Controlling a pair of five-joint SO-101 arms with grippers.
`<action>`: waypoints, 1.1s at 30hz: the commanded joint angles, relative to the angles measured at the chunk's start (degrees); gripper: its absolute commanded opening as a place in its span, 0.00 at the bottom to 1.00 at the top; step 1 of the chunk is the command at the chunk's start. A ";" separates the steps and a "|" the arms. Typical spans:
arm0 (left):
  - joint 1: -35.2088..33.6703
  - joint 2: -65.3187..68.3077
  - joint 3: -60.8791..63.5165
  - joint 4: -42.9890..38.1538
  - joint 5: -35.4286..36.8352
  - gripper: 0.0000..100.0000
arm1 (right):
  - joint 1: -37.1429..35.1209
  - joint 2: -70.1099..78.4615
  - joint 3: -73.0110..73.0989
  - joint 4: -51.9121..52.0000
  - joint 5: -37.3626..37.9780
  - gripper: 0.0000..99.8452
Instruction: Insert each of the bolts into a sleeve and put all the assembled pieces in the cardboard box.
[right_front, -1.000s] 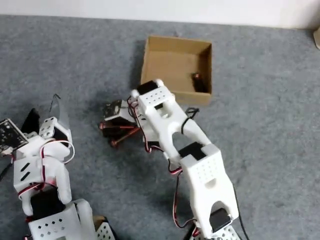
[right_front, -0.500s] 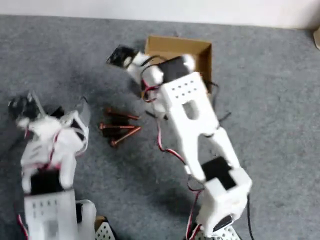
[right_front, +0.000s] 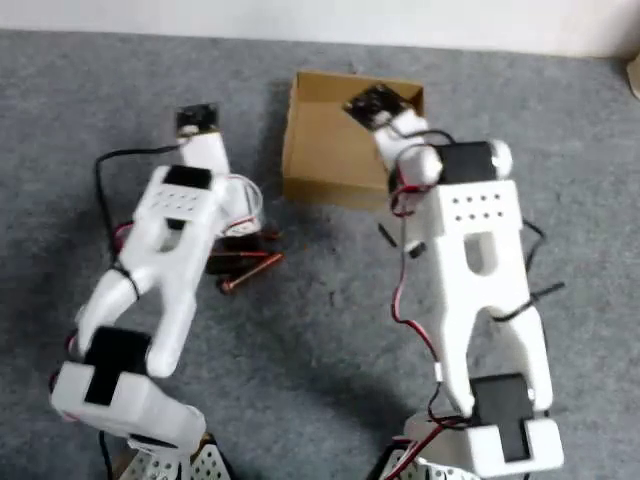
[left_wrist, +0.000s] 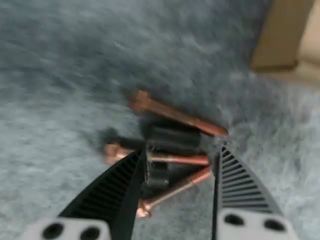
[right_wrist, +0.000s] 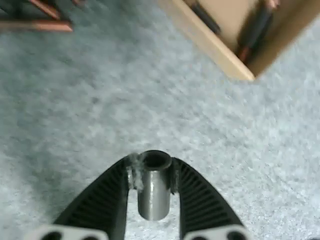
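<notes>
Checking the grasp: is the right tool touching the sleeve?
Touching. The right wrist view shows the right tool pressing the sleeve from both sides, no gap.

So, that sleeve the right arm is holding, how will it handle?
The sleeve looks like a smooth, rigid tube, so it could slip between the fingers. Being round, it would probably roll if laid down, though the carpet should slow it.

3 bolts (left_wrist: 175, 116), all copper, lie loose on 1 grey carpet (right_front: 320, 340). Betw. them are black sleeves (left_wrist: 172, 140): 1 for sure, maybe 2, can't tell. There's 1 metal sleeve (right_wrist: 154, 192) apart from those. 1 cardboard box (right_front: 320, 188), w/ 2 dark pieces (right_wrist: 255, 30) in it. 2 robot arms (right_front: 165, 230): 1 left & 1 right.
</notes>
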 joint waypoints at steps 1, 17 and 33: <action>1.01 0.66 -3.65 -0.44 0.88 0.21 | 2.33 -6.20 7.78 -5.49 2.46 0.00; -2.07 4.18 -3.65 -5.36 28.92 0.21 | 2.33 -14.02 29.85 -17.89 2.55 0.00; -4.00 18.77 -8.66 -13.10 29.80 0.20 | 2.33 -13.93 30.73 -18.15 2.37 0.00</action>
